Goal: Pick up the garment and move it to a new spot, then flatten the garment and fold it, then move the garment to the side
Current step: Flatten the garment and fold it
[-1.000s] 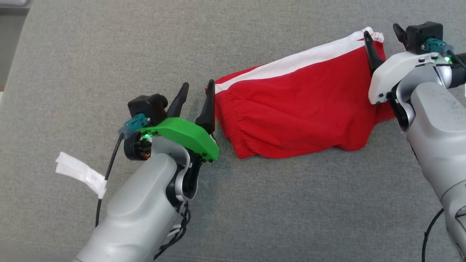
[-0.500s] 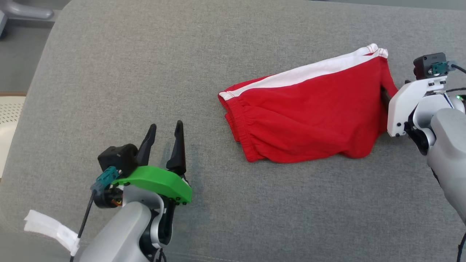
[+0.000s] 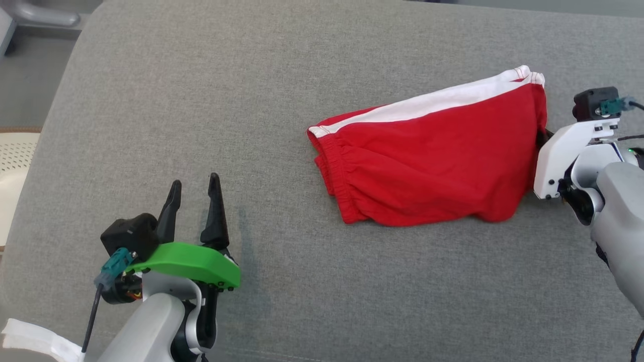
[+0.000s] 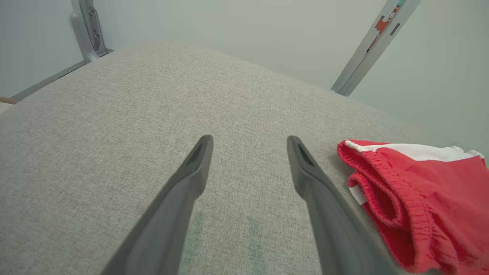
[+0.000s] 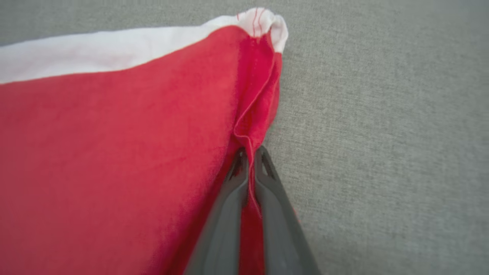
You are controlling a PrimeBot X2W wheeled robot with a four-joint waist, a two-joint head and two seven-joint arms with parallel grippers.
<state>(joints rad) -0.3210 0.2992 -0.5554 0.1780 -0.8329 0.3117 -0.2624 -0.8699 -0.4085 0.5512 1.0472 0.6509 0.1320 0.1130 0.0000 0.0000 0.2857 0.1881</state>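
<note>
Tightly, right fingers (image 5: 223, 217) on garment (image 3: 432, 161)

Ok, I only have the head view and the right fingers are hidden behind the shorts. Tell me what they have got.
Observer: In the right wrist view the right gripper is shut on a thin fold of the red shorts, at the side edge below the white corner.
Operator: Good. Now describe the waistband end from the left wrist camera.
Observer: The elastic waistband lies doubled on itself there, two gathered red layers, with a bit of white showing between them.
</note>
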